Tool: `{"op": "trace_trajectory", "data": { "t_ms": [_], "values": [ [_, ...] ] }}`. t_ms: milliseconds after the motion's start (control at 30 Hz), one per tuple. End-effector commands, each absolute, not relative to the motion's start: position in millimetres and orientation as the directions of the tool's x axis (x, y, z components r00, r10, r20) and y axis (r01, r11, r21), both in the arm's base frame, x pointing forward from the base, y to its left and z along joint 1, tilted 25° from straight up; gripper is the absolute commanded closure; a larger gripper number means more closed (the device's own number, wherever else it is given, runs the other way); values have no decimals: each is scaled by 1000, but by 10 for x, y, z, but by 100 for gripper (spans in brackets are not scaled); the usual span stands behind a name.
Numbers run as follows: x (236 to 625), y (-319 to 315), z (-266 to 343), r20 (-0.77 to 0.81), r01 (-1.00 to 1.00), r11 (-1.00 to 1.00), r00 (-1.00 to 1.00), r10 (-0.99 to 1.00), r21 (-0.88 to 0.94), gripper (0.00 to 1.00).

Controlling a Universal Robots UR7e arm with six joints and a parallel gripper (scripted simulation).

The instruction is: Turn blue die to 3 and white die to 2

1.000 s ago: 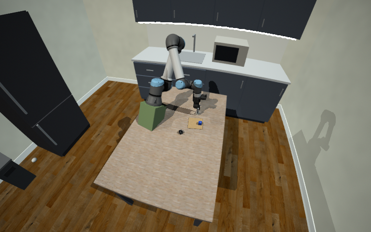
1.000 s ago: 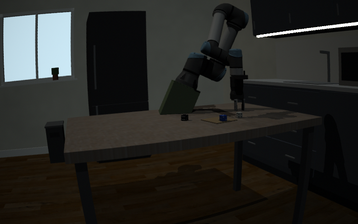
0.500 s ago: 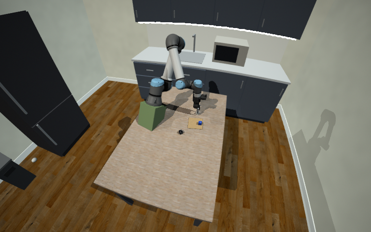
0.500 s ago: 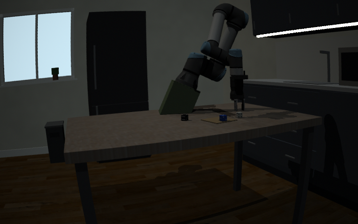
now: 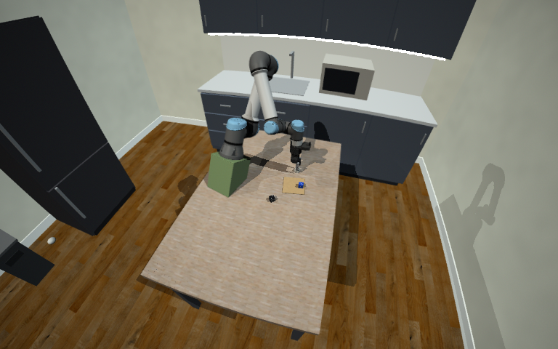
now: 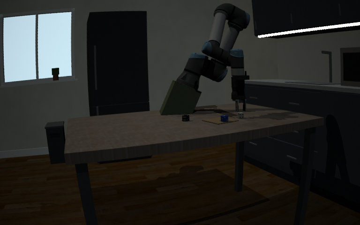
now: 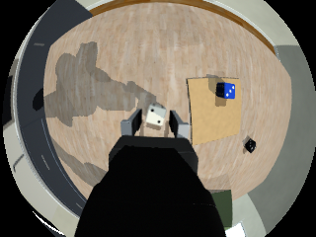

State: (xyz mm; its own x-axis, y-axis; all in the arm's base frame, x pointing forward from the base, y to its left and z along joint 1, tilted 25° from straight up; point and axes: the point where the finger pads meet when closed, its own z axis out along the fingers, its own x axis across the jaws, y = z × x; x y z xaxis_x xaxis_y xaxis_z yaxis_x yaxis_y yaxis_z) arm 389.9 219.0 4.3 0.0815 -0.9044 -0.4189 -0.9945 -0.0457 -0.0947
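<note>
Two pips seem up on the white die [image 5: 298, 169] [image 6: 240, 115] [image 7: 156, 115], still to be moved onto the mat [image 5: 289, 185] [image 6: 212, 121] [image 7: 209, 111]
The gripper [image 5: 296, 166] [image 6: 240, 109] [image 7: 155, 116] has its fingers apart, the die between them, centre of the wrist view; next likely calls for lowering, closing and a level carry, clear of the blue die [image 5: 301, 185] [image 6: 224, 118] [image 7: 229, 91]

Over the last second, no change could be made out in the top or exterior view. Any shift of the claw [image 5: 297, 169] [image 6: 240, 109] [image 7: 155, 124] was too small to tell. The wrist view had no earlier picture to set beside it.
</note>
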Motion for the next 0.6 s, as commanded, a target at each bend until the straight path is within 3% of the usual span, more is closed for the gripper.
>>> {"op": "trace_trajectory", "data": {
  "t_ms": [0,567],
  "values": [
    [3881,2197,31,-419,-995,-47,81,-904,-91,13],
    [3863,2199,30,-419,-995,-47,81,-904,-91,13]
  ]
}}
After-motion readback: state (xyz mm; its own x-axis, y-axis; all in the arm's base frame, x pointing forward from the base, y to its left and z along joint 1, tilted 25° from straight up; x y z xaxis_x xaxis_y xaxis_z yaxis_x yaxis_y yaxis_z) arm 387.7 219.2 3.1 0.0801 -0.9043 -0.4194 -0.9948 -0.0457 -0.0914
